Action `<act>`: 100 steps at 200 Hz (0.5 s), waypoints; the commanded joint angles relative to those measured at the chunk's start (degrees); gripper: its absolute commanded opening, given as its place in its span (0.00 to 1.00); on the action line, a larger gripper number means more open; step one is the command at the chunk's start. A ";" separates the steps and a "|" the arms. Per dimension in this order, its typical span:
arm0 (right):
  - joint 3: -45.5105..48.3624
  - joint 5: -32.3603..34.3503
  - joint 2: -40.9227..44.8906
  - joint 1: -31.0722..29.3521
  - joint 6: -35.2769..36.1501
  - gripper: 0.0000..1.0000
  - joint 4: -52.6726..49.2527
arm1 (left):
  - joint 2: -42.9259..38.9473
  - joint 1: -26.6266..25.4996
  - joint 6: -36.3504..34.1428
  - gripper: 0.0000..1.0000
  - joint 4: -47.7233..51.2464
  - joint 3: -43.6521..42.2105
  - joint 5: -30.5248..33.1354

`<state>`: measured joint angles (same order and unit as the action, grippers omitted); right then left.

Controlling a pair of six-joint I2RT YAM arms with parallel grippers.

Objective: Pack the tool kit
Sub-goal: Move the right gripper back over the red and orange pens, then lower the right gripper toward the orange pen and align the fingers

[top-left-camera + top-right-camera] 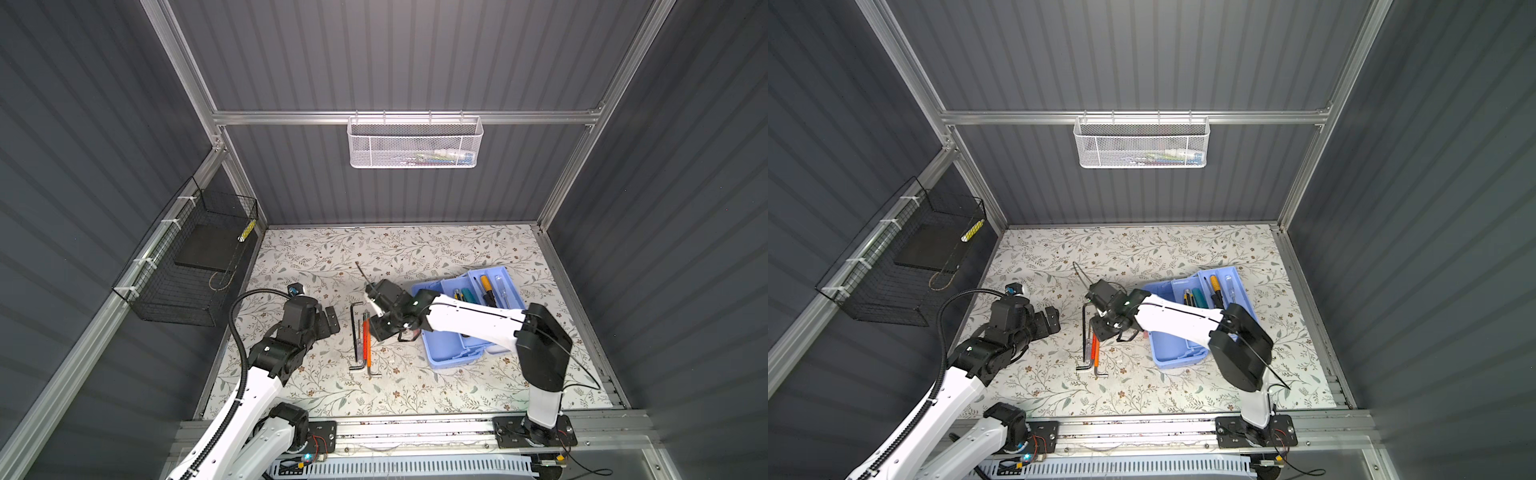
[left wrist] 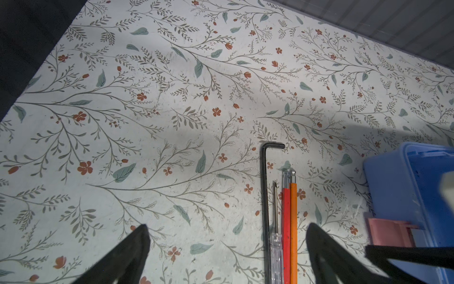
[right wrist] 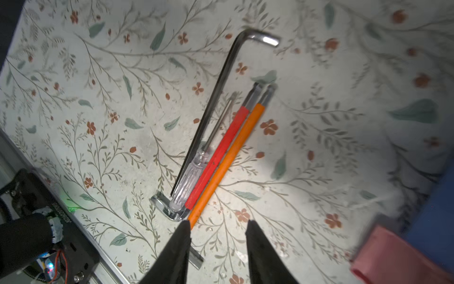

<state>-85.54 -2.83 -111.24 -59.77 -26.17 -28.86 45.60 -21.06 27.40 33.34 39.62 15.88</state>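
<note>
Right claw (image 3: 217,225) hangs parted just beside the orange hex key (image 3: 228,162).

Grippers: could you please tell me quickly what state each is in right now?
Left gripper: open, holding nothing.
Right gripper: open, holding nothing.

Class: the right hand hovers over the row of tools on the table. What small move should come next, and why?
Probably nudge the right hand sideways until its fingers straddle the orange tool. The hand is open and empty, the tool's end lies at one finger rather than between them, and it lies nearest the open blue box.
</note>
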 commanded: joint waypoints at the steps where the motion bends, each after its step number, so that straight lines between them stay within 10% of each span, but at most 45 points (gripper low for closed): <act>1: -5.61 2.04 -3.60 -0.78 -0.31 0.39 -3.99 | -0.56 -0.21 0.27 0.99 3.28 2.46 -0.26; 100: -12.99 4.28 -13.53 -1.12 1.52 0.35 -9.89 | 1.19 -0.21 0.04 1.00 2.12 2.07 -1.20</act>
<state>-96.31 0.21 -123.20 -60.88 -25.34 -36.18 47.37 -21.06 27.40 34.85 40.95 15.38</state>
